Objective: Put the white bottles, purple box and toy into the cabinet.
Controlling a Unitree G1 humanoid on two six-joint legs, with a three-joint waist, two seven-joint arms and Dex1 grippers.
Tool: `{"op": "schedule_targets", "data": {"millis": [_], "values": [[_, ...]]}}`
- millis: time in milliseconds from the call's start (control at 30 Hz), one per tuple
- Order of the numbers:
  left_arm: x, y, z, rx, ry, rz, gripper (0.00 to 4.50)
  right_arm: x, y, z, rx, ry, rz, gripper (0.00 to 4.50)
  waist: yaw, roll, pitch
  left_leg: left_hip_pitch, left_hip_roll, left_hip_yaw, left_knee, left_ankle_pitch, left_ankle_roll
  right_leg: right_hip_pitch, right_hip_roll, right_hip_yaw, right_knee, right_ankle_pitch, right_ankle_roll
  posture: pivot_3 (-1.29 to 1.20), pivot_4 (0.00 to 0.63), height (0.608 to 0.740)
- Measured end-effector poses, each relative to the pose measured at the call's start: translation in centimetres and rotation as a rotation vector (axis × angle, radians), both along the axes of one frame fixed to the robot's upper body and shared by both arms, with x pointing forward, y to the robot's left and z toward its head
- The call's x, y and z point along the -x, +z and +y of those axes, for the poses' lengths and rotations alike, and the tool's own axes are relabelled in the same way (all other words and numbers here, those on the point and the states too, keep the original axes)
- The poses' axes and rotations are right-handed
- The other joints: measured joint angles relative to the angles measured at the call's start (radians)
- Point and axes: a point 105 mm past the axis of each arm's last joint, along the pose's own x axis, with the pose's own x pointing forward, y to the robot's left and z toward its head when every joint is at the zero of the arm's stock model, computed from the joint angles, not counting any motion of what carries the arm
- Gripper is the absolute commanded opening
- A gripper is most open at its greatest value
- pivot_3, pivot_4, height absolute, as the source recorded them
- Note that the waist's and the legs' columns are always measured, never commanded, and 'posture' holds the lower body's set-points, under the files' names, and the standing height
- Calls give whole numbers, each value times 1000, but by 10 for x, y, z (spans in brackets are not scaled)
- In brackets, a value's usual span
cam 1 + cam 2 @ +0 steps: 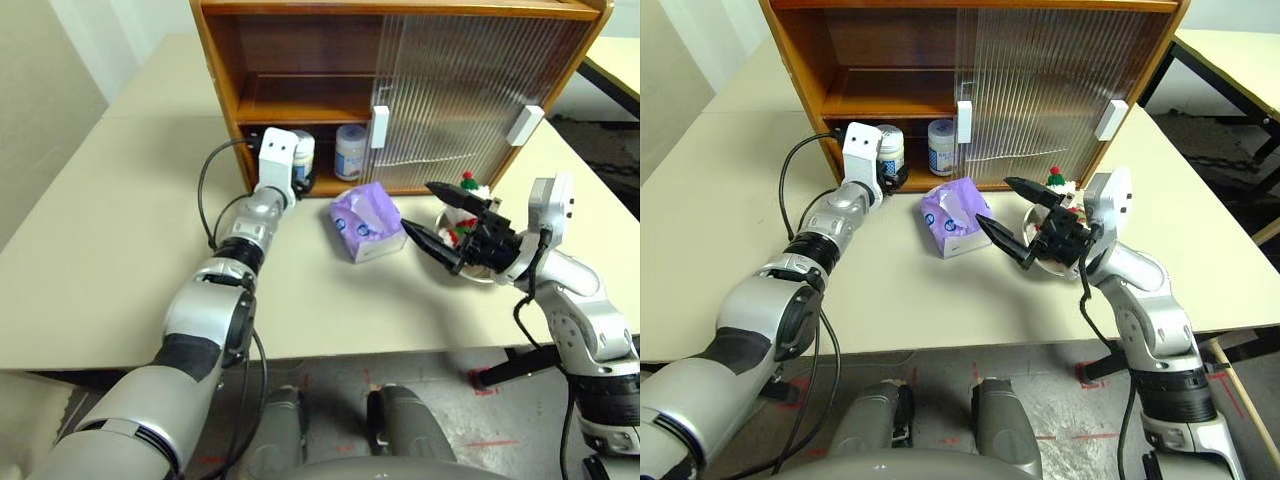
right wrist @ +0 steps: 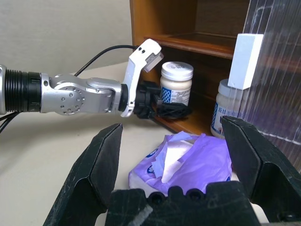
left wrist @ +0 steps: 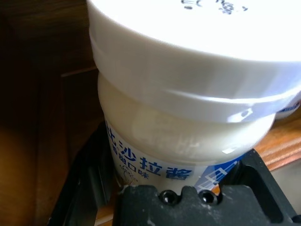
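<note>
Fingers of the left gripper [image 2: 170, 111] clasped a white bottle [image 2: 177, 84] at the open lower shelf of the cabinet [image 1: 300, 95]; a second white bottle [image 1: 350, 152] stood just beyond. Right gripper [image 1: 432, 213] hovered spread wide, nothing held, purple box [image 1: 366, 222] ahead of its fingertips, toy [image 1: 468, 195] just behind them.

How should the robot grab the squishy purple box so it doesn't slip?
Probably best across the purple box's two long sides, near its middle, coming from above. It lies flat on the table with its top free, and the loose crinkled wrapping at the end would likely slide. The open right gripper is closest.
</note>
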Motion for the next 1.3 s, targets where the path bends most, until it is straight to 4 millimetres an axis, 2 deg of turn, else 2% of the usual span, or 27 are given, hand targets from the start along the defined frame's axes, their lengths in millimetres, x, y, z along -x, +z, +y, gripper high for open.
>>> {"op": "schedule_targets", "data": {"millis": [300, 567, 667, 700, 1200, 1300], "values": [[-4, 6, 4, 28, 97, -28, 3216, -1, 0, 10, -53, -57, 17, 4500, -1, -5, 20, 0, 0, 0, 0, 0, 0, -1, -1, 0, 0, 0, 0, -87, 133, 740], [-6, 12, 2, 52, 123, -44, 3216, 8, 5, 26, -83, -47, 24, 4500, -2, -4, 36, 0, 0, 0, 0, 0, 0, -1, -1, -1, 0, 0, 0, -129, 150, 740], [-7, 13, 5, 106, 147, -33, 4280, 12, 2, 29, -85, -47, 39, 4500, -3, -5, 40, 0, 0, 0, 0, 0, 0, -1, -2, -1, 0, 0, 0, -138, 153, 740], [-7, 12, 6, 116, 153, -25, 4487, 13, 2, 30, -85, -48, 44, 4500, -3, -4, 42, 0, 0, 0, 0, 0, 0, -1, -2, -1, 0, 0, 0, -140, 154, 740], [-7, 12, 7, 140, 158, -7, 4487, 15, 3, 31, -82, -49, 48, 4500, -5, -5, 51, -1, 0, 0, -1, 0, 0, -1, -1, -1, 0, -1, 3, -134, 155, 740], [-8, 13, 6, 145, 155, -6, 4487, 15, 3, 32, -81, -45, 48, 4500, -5, -5, 51, -1, 0, 0, -1, 0, 0, -1, -2, -1, 0, -1, 3, -141, 139, 740]]}}
